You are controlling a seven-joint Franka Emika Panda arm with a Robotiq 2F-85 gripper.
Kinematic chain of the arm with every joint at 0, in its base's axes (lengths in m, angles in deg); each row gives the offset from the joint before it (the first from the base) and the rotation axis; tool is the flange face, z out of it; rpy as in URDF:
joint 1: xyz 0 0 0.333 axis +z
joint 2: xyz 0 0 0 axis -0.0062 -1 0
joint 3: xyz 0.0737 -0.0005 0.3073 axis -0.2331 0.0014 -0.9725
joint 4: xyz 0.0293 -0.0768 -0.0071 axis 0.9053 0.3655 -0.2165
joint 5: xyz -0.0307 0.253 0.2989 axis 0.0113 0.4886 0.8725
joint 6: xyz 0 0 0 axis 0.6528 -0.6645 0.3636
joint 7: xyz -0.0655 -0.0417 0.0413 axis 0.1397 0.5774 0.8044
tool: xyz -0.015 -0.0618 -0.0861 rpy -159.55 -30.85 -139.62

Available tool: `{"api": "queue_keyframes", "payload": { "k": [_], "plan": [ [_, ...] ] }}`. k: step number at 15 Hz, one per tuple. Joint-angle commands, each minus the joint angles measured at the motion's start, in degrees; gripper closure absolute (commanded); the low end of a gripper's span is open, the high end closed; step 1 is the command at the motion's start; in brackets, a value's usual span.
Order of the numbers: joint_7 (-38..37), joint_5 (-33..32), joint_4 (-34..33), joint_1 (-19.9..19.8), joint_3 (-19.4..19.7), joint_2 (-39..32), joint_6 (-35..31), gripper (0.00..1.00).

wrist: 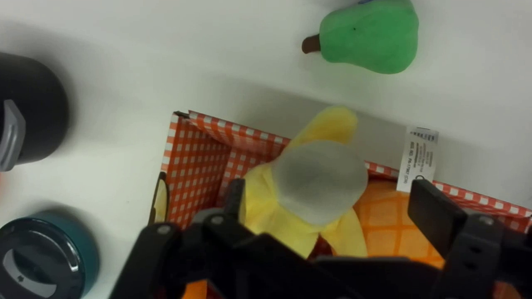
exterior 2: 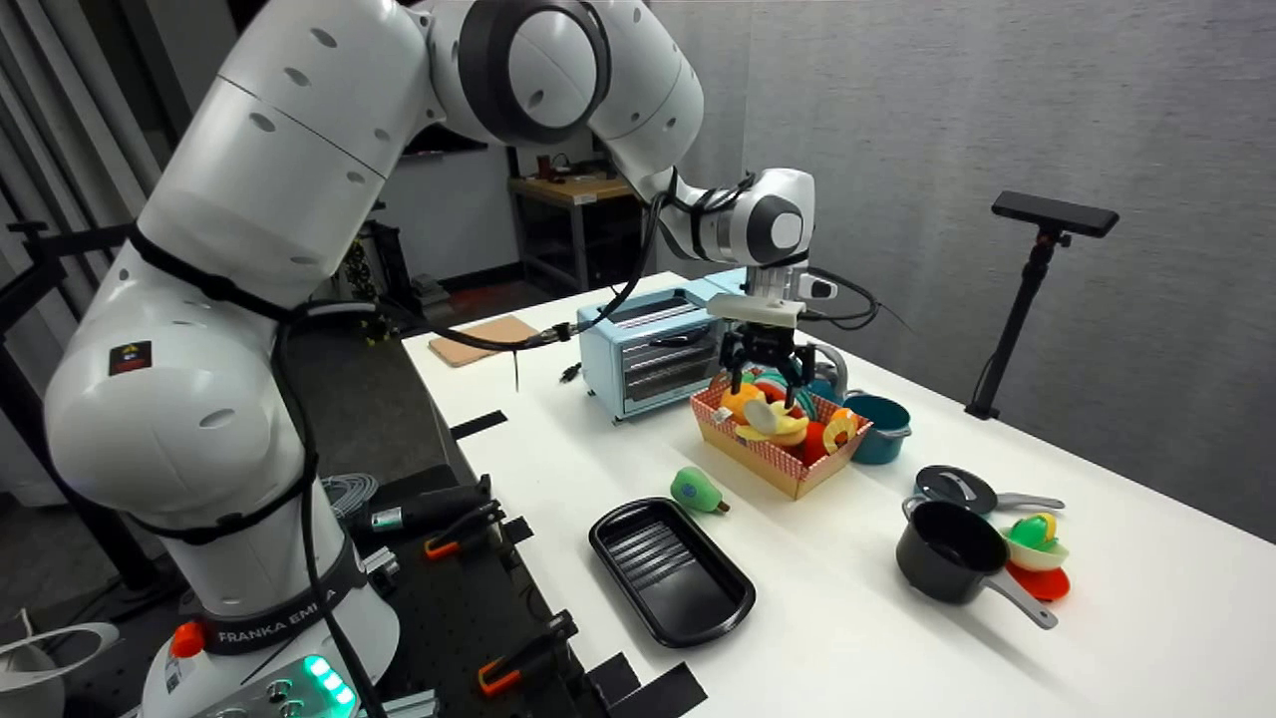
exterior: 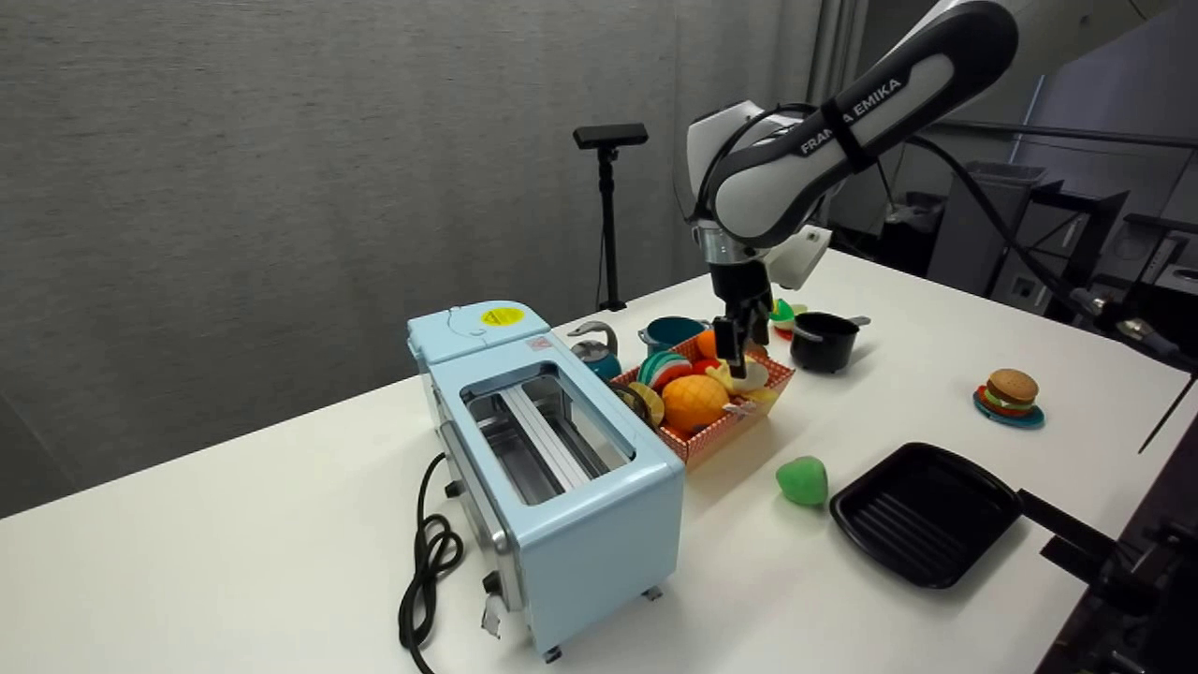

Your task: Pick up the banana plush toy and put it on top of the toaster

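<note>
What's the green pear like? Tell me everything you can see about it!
The pear is plump and green, narrowing toward a short brown stem, with a blue patch. Its dull surface looks soft, perhaps like a stuffed toy. It lies on its side on the table, between the basket and the pan, its stem pointing roughly toward the black pot. Whether it touches the pan is hard to tell; the gripper is apart from it.

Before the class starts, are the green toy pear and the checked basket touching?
Apart: the wrist view shows white tabletop between the green toy pear and the checked basket.
</note>
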Motion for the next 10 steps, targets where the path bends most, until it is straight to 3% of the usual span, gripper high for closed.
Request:
{"api": "queue_keyframes", "payload": {
  "k": [1,10],
  "plan": [
    [1.8,1.8,-2.5,-0.5,0.0,-1.8,1.0,0.0],
    [1.6,3.1,-3.0,-1.2,0.1,-2.8,1.2,0.0]
  ]
}}
